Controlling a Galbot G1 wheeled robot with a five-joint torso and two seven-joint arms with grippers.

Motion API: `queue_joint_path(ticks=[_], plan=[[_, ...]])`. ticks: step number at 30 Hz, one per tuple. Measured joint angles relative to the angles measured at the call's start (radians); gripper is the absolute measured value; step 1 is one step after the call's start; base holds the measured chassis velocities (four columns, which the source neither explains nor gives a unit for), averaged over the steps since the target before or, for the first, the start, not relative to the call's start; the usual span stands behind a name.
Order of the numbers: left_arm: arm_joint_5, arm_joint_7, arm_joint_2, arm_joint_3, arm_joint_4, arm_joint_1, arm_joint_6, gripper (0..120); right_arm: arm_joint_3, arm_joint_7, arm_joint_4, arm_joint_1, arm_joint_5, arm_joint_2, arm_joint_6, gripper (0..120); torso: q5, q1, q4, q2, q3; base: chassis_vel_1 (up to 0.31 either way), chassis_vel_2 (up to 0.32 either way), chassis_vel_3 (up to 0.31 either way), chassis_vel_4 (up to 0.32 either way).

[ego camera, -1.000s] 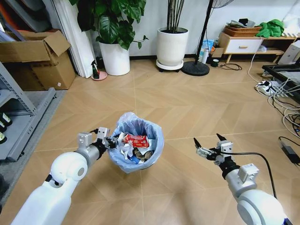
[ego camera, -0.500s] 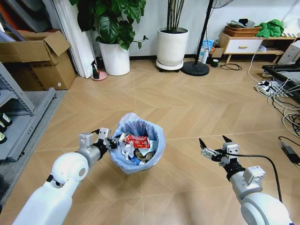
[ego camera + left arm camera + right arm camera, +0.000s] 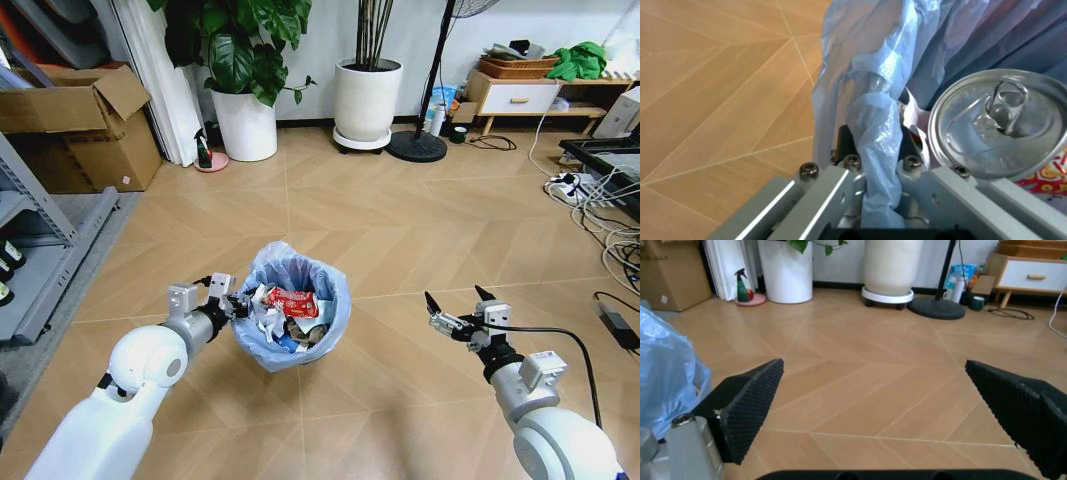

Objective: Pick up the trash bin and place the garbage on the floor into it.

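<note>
Crinkly blue liner makes the trash bin light but slippery — left gripper clamps its near-left rim; right gripper gapes, idle.

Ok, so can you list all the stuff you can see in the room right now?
trash bin: one, with light-blue bag, floor middle, held at the rim
garbage: pile inside the bin, red can, white paper wads
plant pots: two, white, by the far wall
cardboard box: one, brown, far left
fan base: one, black, beside the pots
cables: several, floor at right
floor: tan wood chevron
left gripper: shut on the bin's bagged rim
right gripper: open, above bare floor, right of the bin
</note>
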Motion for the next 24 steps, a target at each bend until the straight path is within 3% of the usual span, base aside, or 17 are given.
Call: queue_joint_path(ticks=[24], plan=[[-0.008,-0.044,0.006,-0.010,-0.001,0.009,0.000,0,0.008,-0.012,-0.014,0.009,-0.006,0.008,0.014,100,0.0001,0.000,-0.0002,0.000,0.000,-0.071,-0.066,0.070,0.067]])
